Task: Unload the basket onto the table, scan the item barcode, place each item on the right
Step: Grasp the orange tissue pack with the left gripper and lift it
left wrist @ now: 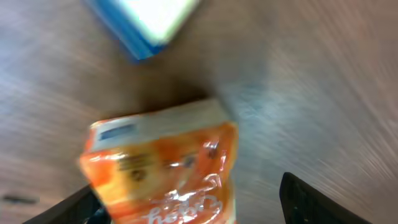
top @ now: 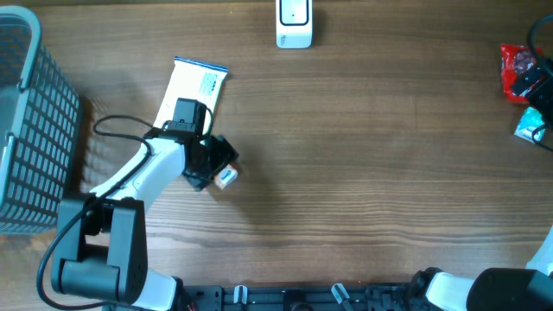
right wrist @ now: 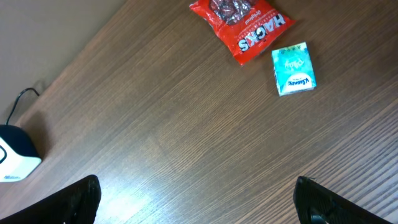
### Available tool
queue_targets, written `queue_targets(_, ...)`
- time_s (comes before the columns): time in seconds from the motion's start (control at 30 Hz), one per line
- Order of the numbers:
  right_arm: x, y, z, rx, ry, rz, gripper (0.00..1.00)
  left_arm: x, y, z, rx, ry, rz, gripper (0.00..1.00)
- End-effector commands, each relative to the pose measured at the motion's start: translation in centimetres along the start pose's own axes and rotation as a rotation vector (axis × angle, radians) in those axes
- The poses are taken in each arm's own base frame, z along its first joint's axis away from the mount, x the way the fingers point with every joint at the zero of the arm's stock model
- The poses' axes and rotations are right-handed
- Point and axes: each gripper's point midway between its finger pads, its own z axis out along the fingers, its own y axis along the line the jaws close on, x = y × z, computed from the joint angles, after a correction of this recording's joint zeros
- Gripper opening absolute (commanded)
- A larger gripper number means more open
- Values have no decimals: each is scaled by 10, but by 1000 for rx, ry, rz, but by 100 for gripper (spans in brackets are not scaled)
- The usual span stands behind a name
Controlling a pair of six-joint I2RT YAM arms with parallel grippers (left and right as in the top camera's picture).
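Observation:
An orange crinkly packet (left wrist: 165, 165) lies on the wooden table between the fingers of my left gripper (left wrist: 193, 211). It rests against the left finger (left wrist: 78, 205), while a gap of bare table separates it from the right finger (left wrist: 311, 202), so the gripper is open around it. This view is blurred. From overhead the left gripper (top: 212, 162) covers the packet, with only a pale corner (top: 226, 177) poking out. The white barcode scanner (top: 294, 22) stands at the table's far edge, also seen as the scanner (right wrist: 15, 158). My right gripper (right wrist: 202, 208) is open over bare wood.
A white and blue pouch (top: 194, 88) lies just beyond the left gripper. A grey mesh basket (top: 30, 130) stands at the left edge. A red sweets bag (right wrist: 242, 25) and a small teal packet (right wrist: 293, 68) lie at the far right.

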Motion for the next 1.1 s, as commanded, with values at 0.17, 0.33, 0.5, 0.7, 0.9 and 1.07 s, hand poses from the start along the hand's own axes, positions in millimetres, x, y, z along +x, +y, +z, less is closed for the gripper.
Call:
queue_targets(0.17,3,1,4,-8,15,15,100,59,-66,5,234,105,561,66)
queue_targets(0.33,3,1,4,-8,15,15,100,92,-116,7,353,44,735,77)
queue_targets(0.5,3,1,4,-8,15,15,100,58,-101,13,180,-119,526,63)
queue_targets(0.7,3,1,4,-8,16,15,100,38,-59,13,74,-62,75,50)
queue_targets(0.9,3,1,4,-8,16,15,100,20,-46,10,30,-127,-25,61)
queue_targets(1.07,3,1,4,-8,15,15,100,5,-70,6,125,-200,-32,64)
